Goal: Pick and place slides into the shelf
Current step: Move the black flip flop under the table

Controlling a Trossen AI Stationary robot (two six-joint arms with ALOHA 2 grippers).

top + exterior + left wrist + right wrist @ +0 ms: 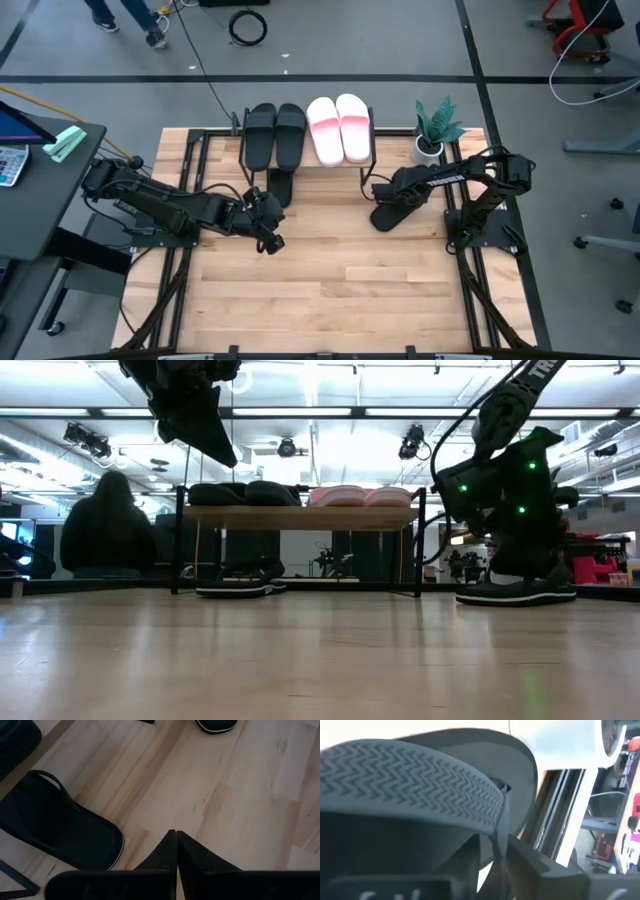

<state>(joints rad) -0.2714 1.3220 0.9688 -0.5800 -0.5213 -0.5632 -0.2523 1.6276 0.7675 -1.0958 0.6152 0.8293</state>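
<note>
The shelf (300, 160) stands at the table's far edge, with two black slides (275, 135) and two pale pink slides (338, 128) lying on its top. Another black slide (281, 186) lies on its sole on the table, partly under the shelf (300, 516). A further black slide (385, 214) lies flat on the table at the right (515, 596), and my right gripper (383, 203) is closing on it. My left gripper (270, 238) hangs shut above the table's middle, touching nothing; its closed fingers (170, 851) show over bare wood. My right gripper has the black slide's wide ribbed strap (496, 822) at its side edge, which runs down between the two fingers (535, 865). The fingers slant down from the table's right. The slide's sole (515, 600) rests flat on the table.
A small potted plant (432, 132) stands at the shelf's right end, close to my right arm. A person (105, 525) sits beyond the table's far side. Bare wood fills the table's near half (330, 290).
</note>
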